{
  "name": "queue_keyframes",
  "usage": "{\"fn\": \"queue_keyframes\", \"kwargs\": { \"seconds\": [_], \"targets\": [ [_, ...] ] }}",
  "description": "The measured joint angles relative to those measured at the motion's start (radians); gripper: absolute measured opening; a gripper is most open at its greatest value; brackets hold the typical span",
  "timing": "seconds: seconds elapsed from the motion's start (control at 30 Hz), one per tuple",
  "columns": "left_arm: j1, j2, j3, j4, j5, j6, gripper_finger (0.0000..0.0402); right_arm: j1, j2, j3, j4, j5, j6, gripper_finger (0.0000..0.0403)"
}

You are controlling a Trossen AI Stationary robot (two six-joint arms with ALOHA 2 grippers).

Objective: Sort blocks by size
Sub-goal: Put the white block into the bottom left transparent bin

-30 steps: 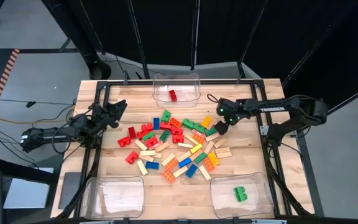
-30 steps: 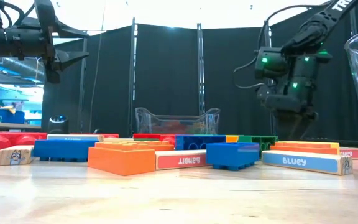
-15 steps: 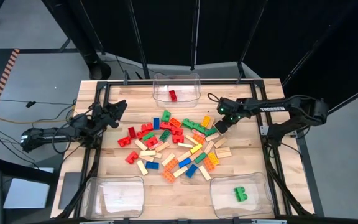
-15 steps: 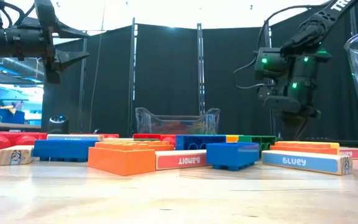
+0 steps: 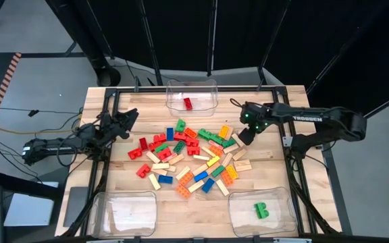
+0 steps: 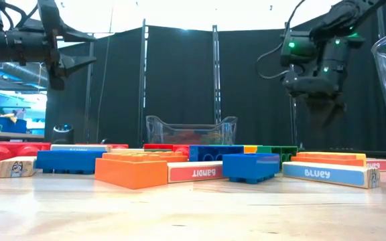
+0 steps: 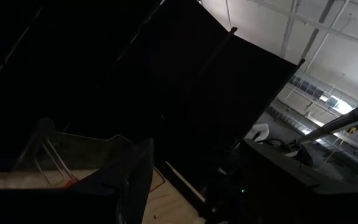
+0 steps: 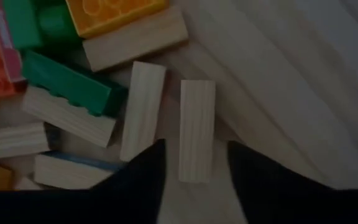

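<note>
I see the blocks (image 5: 188,158) heaped mid-table; beyond them my right gripper (image 5: 244,137) hangs over the heap's right edge, fingers (image 8: 143,177) parted, empty, above a tan bar (image 8: 196,129); left gripper (image 5: 128,119) waits spread, table's left.

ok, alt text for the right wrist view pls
The right gripper hangs open and empty above a pale wooden bar lying flat on the table, its two dark fingers framing the bar's near end. Beside it lie more wooden bars, a green brick and a yellow brick.
</note>
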Motion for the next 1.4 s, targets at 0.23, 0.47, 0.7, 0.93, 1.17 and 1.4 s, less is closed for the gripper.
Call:
{"fn": "queue_keyframes", "kwargs": {
  "seconds": [0.23, 0.47, 0.7, 0.93, 1.17, 1.4],
  "targets": [
    [0.000, 0.000, 0.000, -0.020, 0.000, 0.000, 0.0245, 0.017, 0.098, 0.000, -0.001, 0.000, 0.008, 0.0317],
    [0.000, 0.000, 0.000, -0.024, 0.000, 0.000, 0.0245, 0.021, 0.235, 0.000, 0.019, 0.045, -0.021, 0.0309],
    [0.000, 0.000, 0.000, -0.022, 0.000, 0.000, 0.0245, 0.020, 0.304, 0.009, 0.030, 0.048, -0.018, 0.0169],
    [0.000, 0.000, 0.000, -0.022, 0.000, 0.000, 0.0245, 0.020, 0.237, 0.000, 0.009, 0.110, 0.059, 0.0120],
    [0.000, 0.000, 0.000, -0.021, 0.000, 0.000, 0.0245, 0.023, 0.049, 0.094, -0.101, 0.139, 0.147, 0.0120],
    [0.000, 0.000, 0.000, -0.021, 0.000, 0.000, 0.0245, 0.137, -0.003, 0.254, 0.158, 0.052, 0.078, 0.0120]
  ]
}}
